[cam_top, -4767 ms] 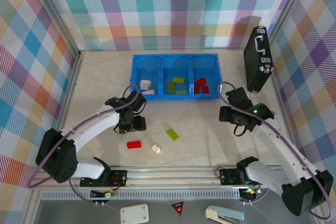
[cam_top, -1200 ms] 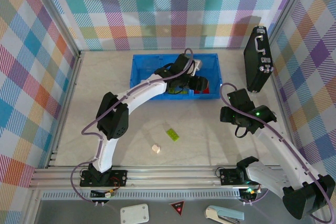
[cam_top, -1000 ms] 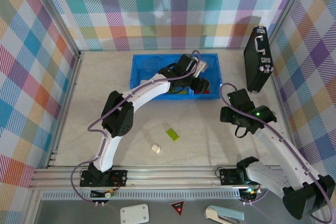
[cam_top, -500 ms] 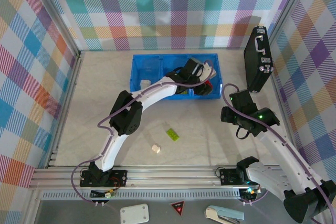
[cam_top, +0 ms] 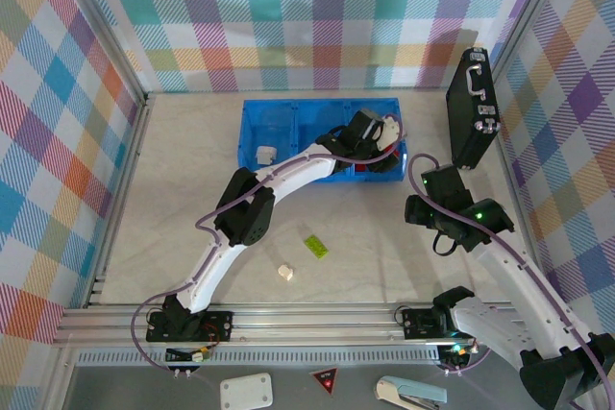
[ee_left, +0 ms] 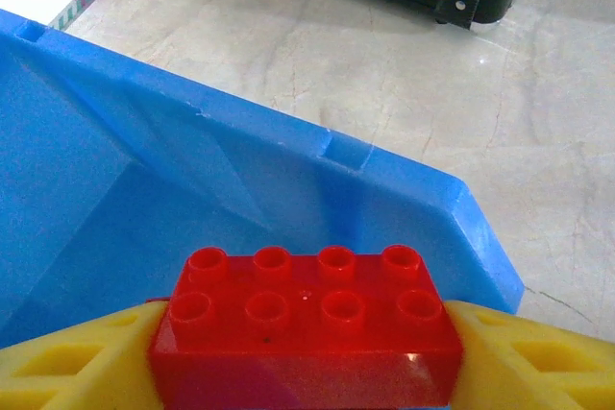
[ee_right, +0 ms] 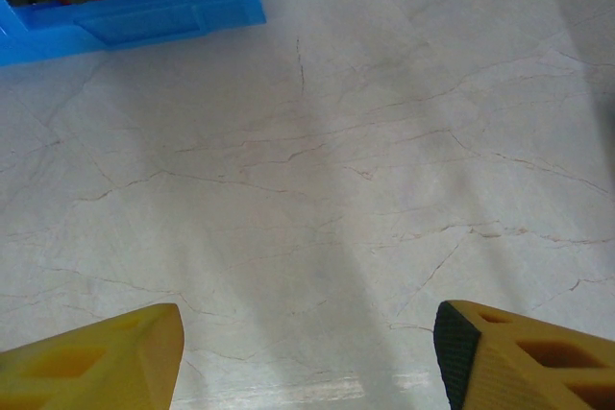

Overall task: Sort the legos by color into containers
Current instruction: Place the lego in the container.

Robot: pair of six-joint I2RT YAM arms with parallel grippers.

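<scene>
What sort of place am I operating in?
Probably a lab robot-training cell: multicoloured plaid walls enclose a marble-look tabletop, with an aluminium rail along its near edge.

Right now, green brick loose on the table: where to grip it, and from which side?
Come straight down on the green brick: it lies flat, slanted on the table. Close across its two long sides at mid-length, jaws turned to match the slant. Nothing touches it; the cream brick lies apart. The open right gripper looks free.
</scene>
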